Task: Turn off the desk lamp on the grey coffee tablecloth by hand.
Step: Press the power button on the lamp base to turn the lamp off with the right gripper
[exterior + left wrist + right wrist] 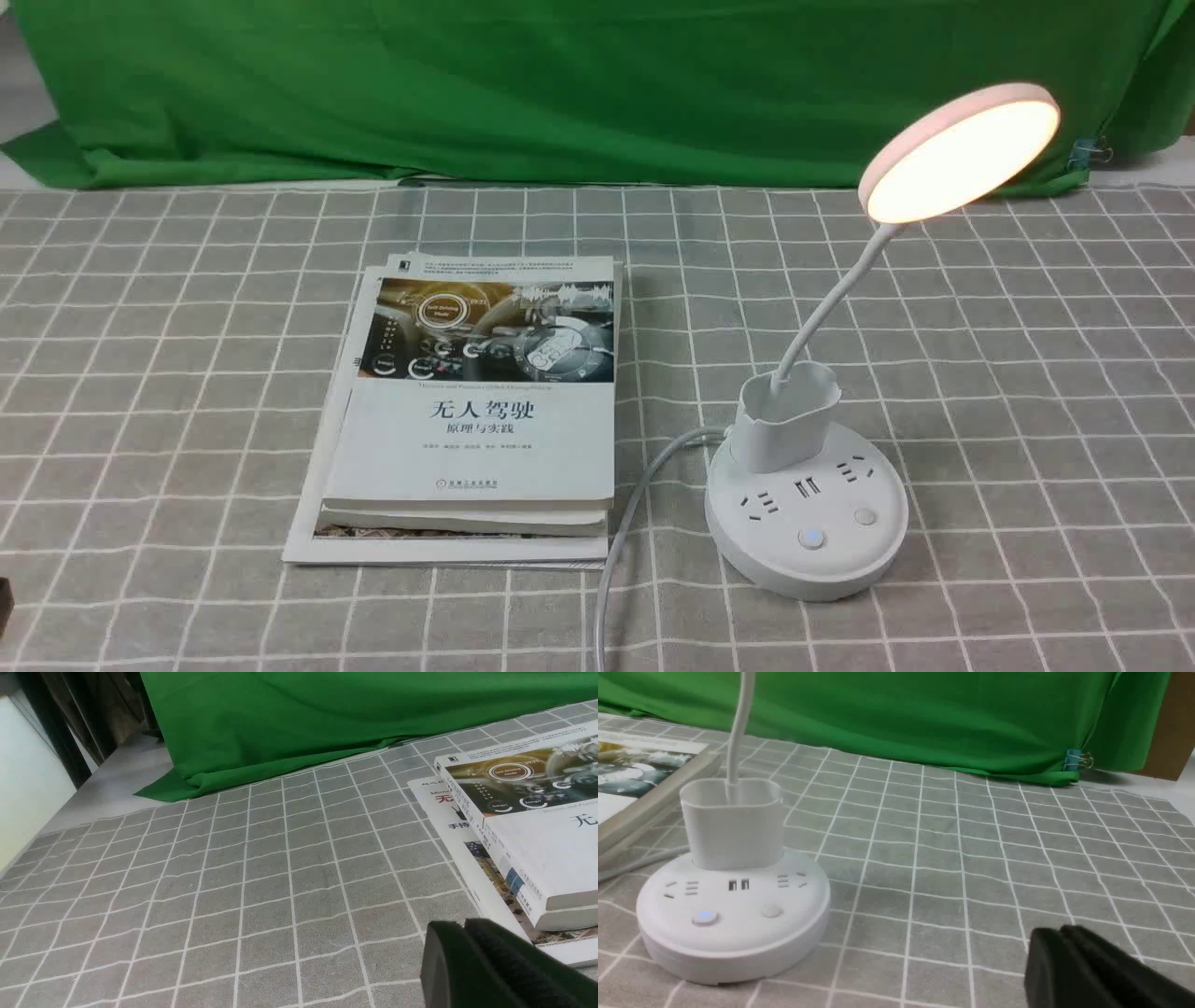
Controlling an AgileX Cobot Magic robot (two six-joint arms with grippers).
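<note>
The desk lamp [808,523] stands at the right of the grey coffee tablecloth [1027,392], its disc head [962,154] glowing warm white. On its round base sit a blue-lit button [811,539] and a plain button [865,516]. In the right wrist view the base [733,933] lies well apart from my right gripper [1059,930], which is shut on nothing above bare cloth. My left gripper [465,924] is likewise shut and empty, hovering over the cloth [233,882] beside the books. The lamp is out of the left wrist view.
A stack of white books [476,411] lies mid-table, left of the lamp, with the lamp's grey cord [625,532] running along its right side to the near edge. A green backdrop cloth [560,84] hangs behind, held by a clip [1088,152].
</note>
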